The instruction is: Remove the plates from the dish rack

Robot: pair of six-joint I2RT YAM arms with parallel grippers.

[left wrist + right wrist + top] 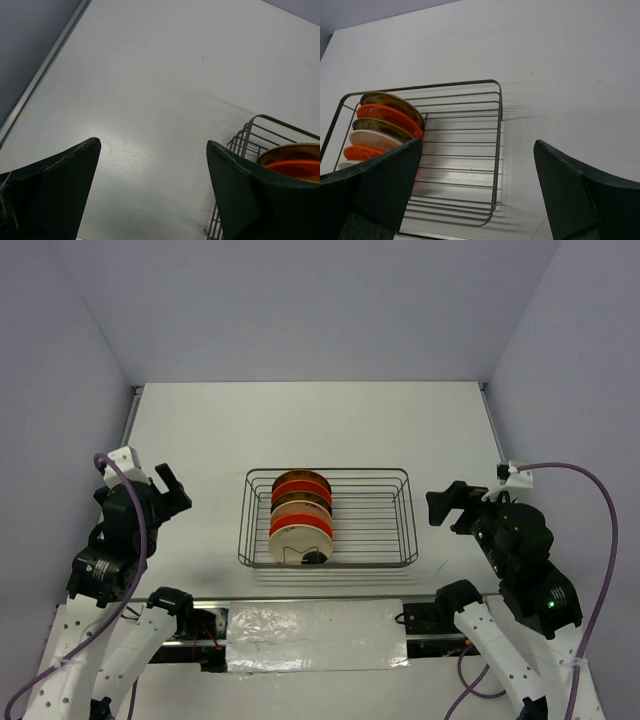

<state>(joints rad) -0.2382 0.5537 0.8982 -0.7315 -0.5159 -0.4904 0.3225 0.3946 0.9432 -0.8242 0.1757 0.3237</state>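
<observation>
The dark wire dish rack (390,510) stands mid-table. Several small plates (300,515) stand on edge in its left half, orange-red, cream and yellow-brown ones in a row. In the right wrist view the plates (390,117) show at the left inside the rack (496,130). In the left wrist view a rack corner (250,131) and a yellow-brown and an orange plate (295,162) show at the right edge. My left gripper (170,488) is open and empty, left of the rack. My right gripper (447,506) is open and empty, right of the rack.
The white table (310,420) has purple walls on three sides and a raised metal edge at the left (45,70). A strip of clear plastic (315,625) lies along the near edge between the arm bases.
</observation>
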